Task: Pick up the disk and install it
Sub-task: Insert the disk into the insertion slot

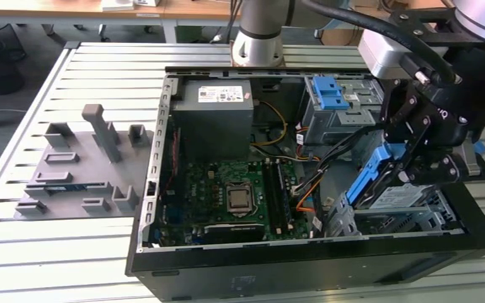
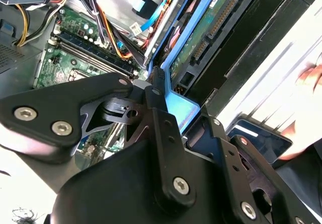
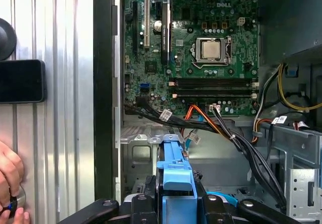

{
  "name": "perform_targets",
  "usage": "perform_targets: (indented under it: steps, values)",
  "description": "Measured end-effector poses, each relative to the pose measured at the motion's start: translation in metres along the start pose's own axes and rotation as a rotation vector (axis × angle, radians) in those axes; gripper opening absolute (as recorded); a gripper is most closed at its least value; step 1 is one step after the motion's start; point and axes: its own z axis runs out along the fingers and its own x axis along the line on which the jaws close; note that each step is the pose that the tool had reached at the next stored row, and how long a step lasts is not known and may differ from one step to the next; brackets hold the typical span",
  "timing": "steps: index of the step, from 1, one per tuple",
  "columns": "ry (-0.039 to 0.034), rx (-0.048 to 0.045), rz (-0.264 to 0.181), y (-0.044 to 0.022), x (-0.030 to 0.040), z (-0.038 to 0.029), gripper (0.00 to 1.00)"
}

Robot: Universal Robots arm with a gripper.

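1. Grey plastic fixture block [image 1: 74, 170]: sits on the slatted metal table [image 1: 48, 252] at the exterior view's left, apart from the case.

2. Computer case [image 1: 310, 271]: black, side panel off, interior facing up, at mid-table.

3. Power supply [image 1: 217, 101]: grey box in the far corner of the computer case.

4. Motherboard [image 1: 217, 189]: green, flat on the case floor. The processor socket [image 1: 238, 197] sits near its middle and also shows in the first wrist view [image 3: 211, 50].

5. Cables [image 1: 310, 183]: orange, black and yellow, running between the motherboard and the drive bays.

6. Drive cage [image 1: 340, 107]: metal with a blue latch on top, at the far side of the case, toward the exterior view's right.

7. Gripper [image 1: 407, 169]: black, on the arm, above the near corner of the case at the exterior view's right. It is clenched on the disk. In the first wrist view its fingers [image 3: 150, 194] press against the blue carrier from both sides.

8. Disk [image 1: 377, 183]: silver body in a blue carrier, held steeply tilted. Its lower end is down inside the case, just beside a metal bay; whether they touch cannot be told. The carrier also shows in both wrist views [image 3: 176, 176] [image 2: 177, 105].

9. Hand [image 3: 10, 176]: a person's, resting on the table outside the case wall, in the first wrist view.
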Motion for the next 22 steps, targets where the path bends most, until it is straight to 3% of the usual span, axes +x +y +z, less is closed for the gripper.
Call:
perform_targets:
  steps: [22]
  values:
    - [0.0, 0.0, 0.0, 0.0, 0.0003, 0.0231, 0.36]
